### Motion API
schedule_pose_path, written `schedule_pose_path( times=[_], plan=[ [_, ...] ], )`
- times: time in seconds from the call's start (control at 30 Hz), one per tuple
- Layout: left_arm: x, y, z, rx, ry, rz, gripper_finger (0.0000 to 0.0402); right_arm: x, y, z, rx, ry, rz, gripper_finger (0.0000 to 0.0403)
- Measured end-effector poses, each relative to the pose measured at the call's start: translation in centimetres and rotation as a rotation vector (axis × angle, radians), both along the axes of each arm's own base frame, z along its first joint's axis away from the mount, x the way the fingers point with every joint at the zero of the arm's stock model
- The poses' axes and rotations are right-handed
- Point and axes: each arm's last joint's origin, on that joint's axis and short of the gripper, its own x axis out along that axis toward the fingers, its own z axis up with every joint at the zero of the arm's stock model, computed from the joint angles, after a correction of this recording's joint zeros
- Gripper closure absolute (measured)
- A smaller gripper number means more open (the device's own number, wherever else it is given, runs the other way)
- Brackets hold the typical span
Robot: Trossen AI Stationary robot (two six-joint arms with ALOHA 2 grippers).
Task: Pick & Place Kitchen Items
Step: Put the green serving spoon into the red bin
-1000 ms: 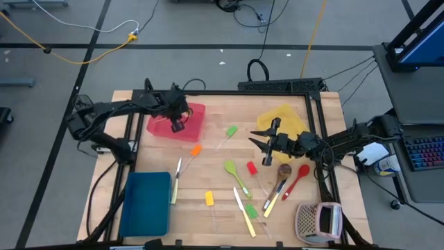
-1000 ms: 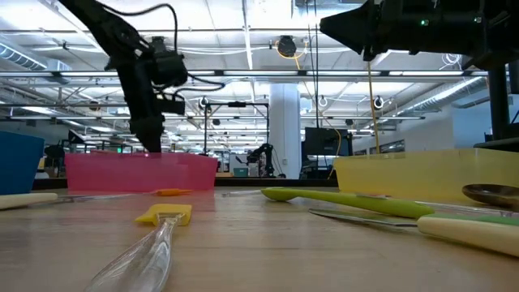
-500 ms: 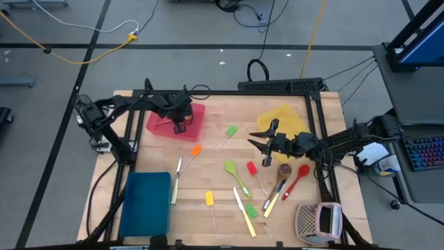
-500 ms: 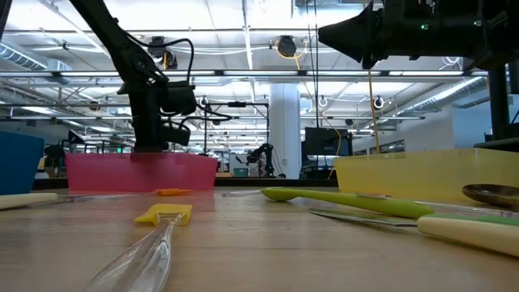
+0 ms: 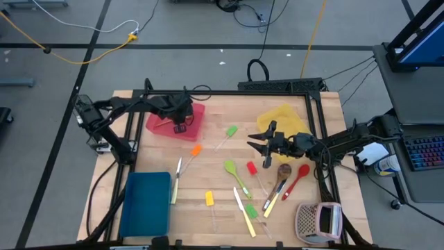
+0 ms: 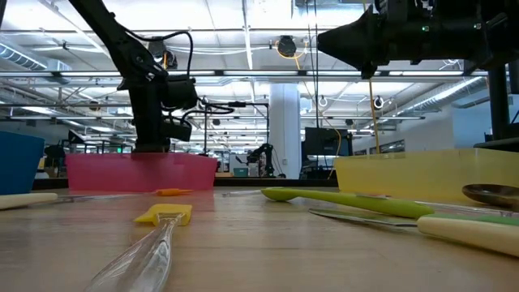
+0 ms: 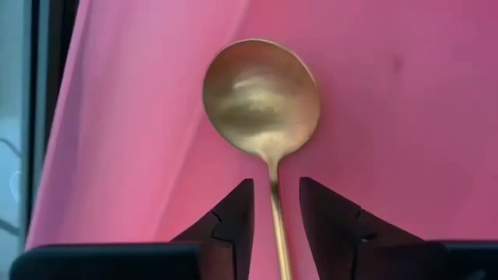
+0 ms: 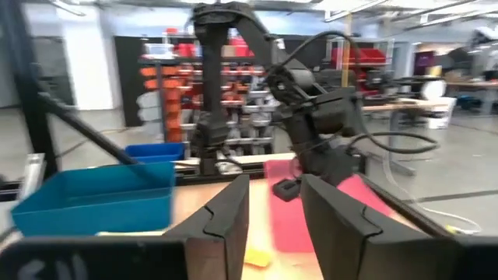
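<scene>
My left hand (image 7: 274, 214) hangs over the red tray (image 5: 193, 120), fingers parted with gaps either side of the brown spoon (image 7: 262, 97) lying in it. My right hand (image 5: 258, 147) hovers open above the table (image 5: 215, 173) by the yellow tray (image 5: 286, 117). I can read no writing anywhere

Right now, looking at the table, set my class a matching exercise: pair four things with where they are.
Things:
1. brass spoon
2. left gripper
3. right gripper
4. yellow-headed spatula

Places:
A. bare wood near the table's front
B. over the table's middle, beside the yellow tray
C. lying in the red tray
D. low over the red tray

Pairs: 1-C, 2-D, 3-B, 4-A
</scene>
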Motion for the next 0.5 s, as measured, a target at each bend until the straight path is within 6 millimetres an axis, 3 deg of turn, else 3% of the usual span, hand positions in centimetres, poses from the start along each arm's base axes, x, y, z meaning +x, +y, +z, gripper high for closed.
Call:
schedule_pose_path(
  times=[0.2, 0.5],
  plan=[
    [0.5, -1.2, 1.8, 0.069, -0.032, -0.041, 0.0291, 0.0, 0.6, 0.2, 0.001, -0.018, 0.069, 0.0237],
    [-0.1, -3.9, 7.9, 0.206, -0.272, -0.083, 0.0291, -0.4, 3.0, 0.6, 0.056, -0.062, 0.186, 0.0213]
  ],
)
